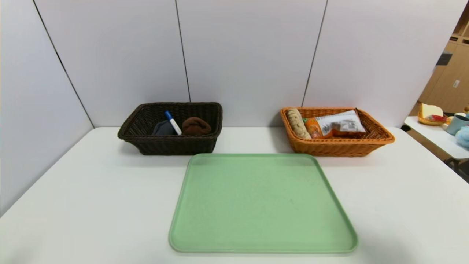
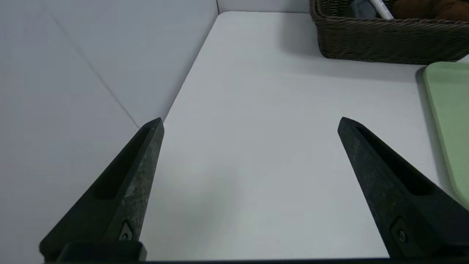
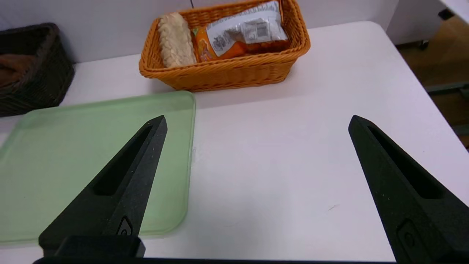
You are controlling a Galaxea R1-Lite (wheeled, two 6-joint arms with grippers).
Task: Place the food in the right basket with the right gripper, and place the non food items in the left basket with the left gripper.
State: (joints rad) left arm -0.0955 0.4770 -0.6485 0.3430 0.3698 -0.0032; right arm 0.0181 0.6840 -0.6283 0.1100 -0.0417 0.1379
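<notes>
The dark brown basket (image 1: 172,145) at the back left holds the white marker with blue cap (image 1: 173,123), the rolled brown towel (image 1: 196,125) and the grey cloth (image 1: 163,128). The small red toy is hidden. The orange basket (image 1: 339,146) at the back right holds the marbled bread roll (image 1: 297,123) and the orange snack bag (image 1: 337,125). My left gripper (image 2: 250,124) is open and empty over bare table, left of the tray. My right gripper (image 3: 257,123) is open and empty over the table, right of the tray. Neither gripper shows in the head view.
A green tray (image 1: 262,205) lies bare in the middle of the white table (image 1: 91,198). Grey walls stand behind and at the left. A side table (image 1: 438,137) with cups and a small basket stands at the far right.
</notes>
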